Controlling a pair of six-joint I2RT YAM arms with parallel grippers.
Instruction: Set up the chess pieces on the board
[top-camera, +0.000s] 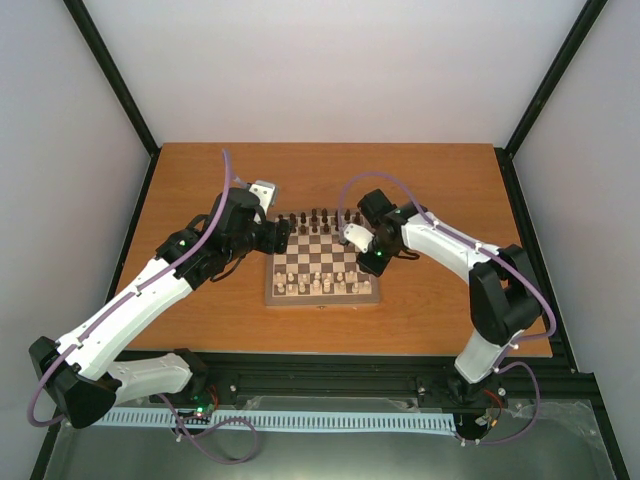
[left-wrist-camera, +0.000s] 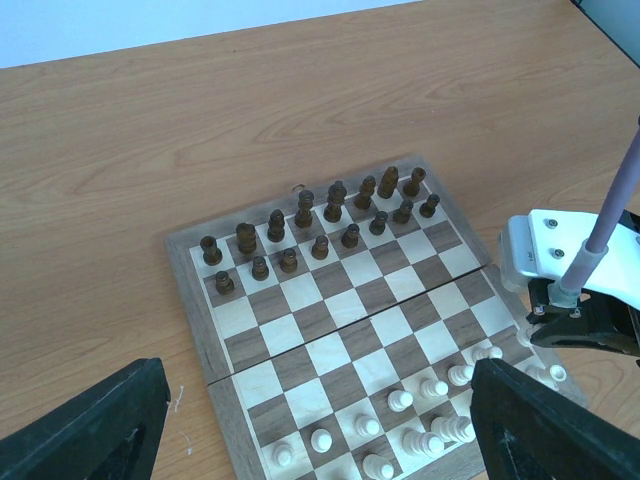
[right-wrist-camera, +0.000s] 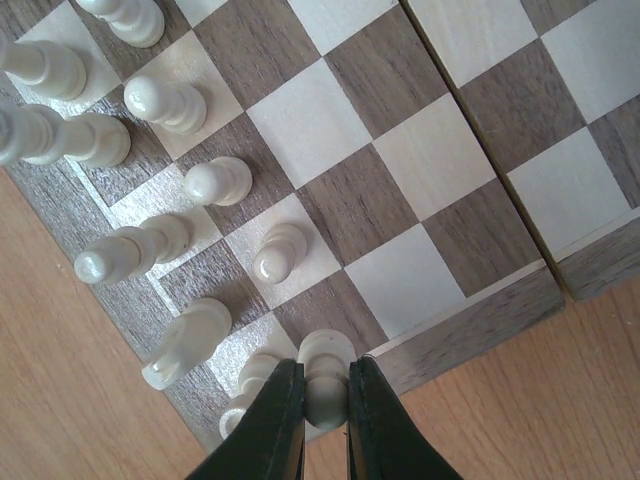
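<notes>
The whole table (top-camera: 200, 180) is seen from high above and behind the arm bases (top-camera: 130, 375), looking down from far off, with the board (top-camera: 322, 262) small at the centre. The board is taken obliquely from its left side by the left wrist camera, nearer, between the left fingers (left-wrist-camera: 90, 430) in the bottom corners. Only one corner on the pale side is shown by the right wrist camera, steeply and very close, past the right fingers (right-wrist-camera: 270, 430) and a pale pawn (right-wrist-camera: 325, 375); the pale ranks (left-wrist-camera: 430, 415) are shared by all three views.
</notes>
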